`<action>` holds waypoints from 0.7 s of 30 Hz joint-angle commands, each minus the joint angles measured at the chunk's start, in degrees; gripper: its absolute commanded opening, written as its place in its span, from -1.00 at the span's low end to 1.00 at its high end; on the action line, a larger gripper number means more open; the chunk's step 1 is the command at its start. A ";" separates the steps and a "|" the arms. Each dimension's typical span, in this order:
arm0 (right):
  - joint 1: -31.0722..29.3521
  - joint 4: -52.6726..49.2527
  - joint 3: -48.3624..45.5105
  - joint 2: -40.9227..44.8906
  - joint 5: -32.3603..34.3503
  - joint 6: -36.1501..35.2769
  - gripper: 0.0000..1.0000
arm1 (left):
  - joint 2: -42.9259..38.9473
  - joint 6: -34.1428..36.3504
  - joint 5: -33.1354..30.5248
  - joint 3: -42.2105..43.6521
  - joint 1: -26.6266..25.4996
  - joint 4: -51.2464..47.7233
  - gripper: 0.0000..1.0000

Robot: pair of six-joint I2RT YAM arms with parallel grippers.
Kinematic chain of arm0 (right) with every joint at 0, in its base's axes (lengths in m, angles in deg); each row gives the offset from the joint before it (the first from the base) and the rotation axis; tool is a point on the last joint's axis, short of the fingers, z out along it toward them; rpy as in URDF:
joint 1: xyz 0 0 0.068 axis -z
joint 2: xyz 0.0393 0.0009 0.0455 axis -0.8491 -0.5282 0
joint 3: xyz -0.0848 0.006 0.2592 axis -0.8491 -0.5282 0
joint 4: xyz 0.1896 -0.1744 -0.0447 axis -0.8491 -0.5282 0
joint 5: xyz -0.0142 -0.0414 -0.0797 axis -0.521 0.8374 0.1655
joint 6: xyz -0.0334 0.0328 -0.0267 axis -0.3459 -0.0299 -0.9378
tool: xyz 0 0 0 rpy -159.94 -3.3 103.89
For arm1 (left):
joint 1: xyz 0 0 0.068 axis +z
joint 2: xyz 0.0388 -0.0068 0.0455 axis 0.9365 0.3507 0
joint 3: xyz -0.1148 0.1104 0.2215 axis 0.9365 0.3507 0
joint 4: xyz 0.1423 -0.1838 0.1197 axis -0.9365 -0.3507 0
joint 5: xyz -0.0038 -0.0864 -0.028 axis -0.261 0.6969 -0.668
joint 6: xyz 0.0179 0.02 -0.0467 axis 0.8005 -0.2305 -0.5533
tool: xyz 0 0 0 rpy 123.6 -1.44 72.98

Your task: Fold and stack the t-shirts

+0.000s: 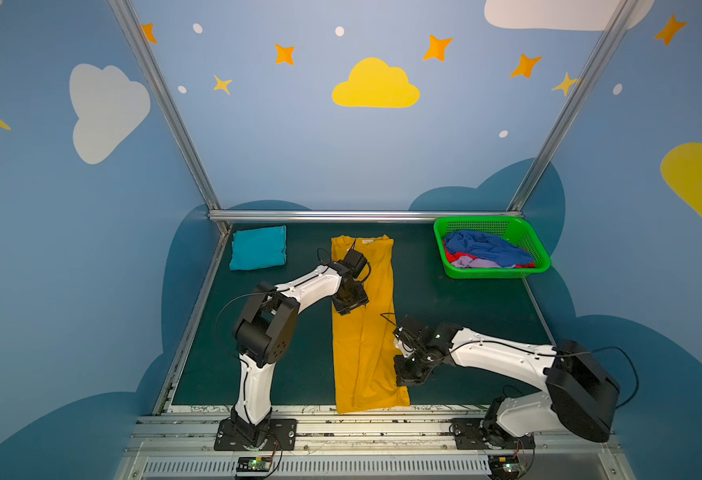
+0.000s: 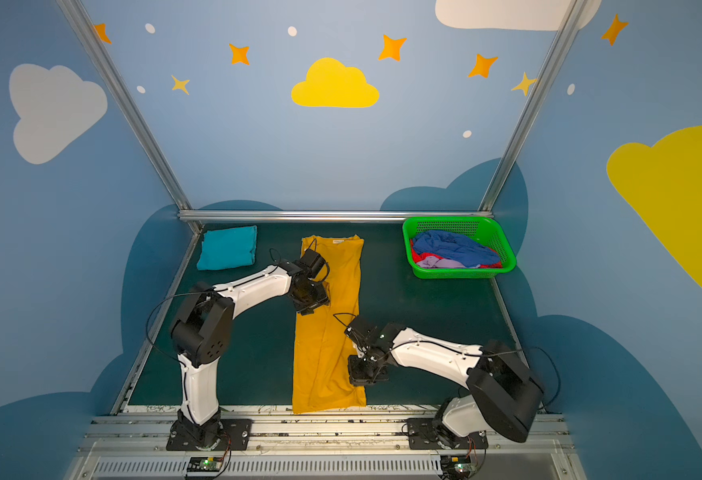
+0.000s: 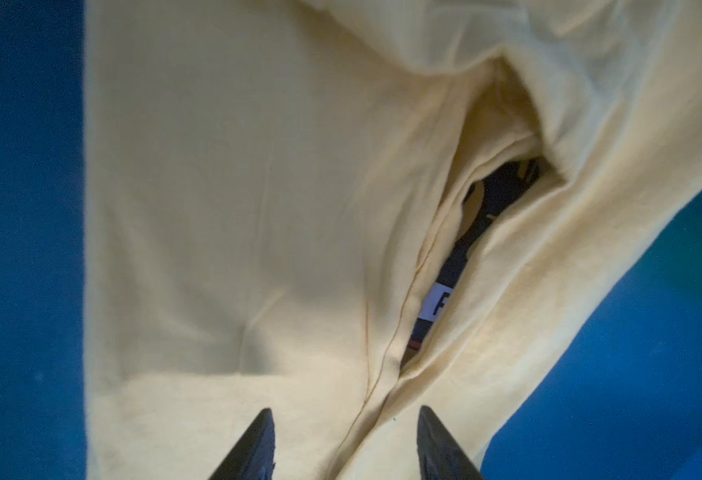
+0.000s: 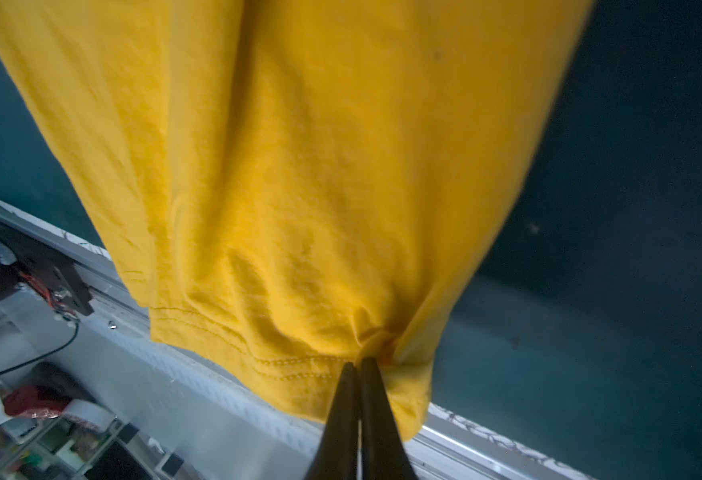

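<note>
Yellow shirt (image 1: 362, 332) is lying near-to-far; right jaws are pinching its near hem, left jaws (apart, empty) hovering farther.

Blue walls (image 1: 299, 158) with painted clouds (image 1: 375, 85) and stars (image 1: 285, 54) surround a dark green tabletop (image 1: 465, 299).

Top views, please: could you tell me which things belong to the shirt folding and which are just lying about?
Job: mustard-yellow t-shirt, folded teal t-shirt, blue t-shirt, red t-shirt, lavender t-shirt, right pincer shut on the yellow hem, left pincer open over it.
Lying about: green basket, holding the three loose shirts.
</note>
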 commanded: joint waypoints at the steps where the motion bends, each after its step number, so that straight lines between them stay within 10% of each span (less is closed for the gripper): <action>1: -0.19 -4.74 -1.21 2.05 -2.15 -1.29 -1.00 | 0.49 0.57 -0.68 -0.11 0.78 -0.77 0.10; 12: -0.71 -10.49 -16.00 32.55 3.51 7.03 -1.00 | 0.79 0.12 0.24 2.09 1.99 0.82 0.07; 21: -0.89 -6.56 -20.88 36.09 5.90 6.71 -1.00 | 4.44 -0.72 0.85 -1.27 2.43 3.85 0.07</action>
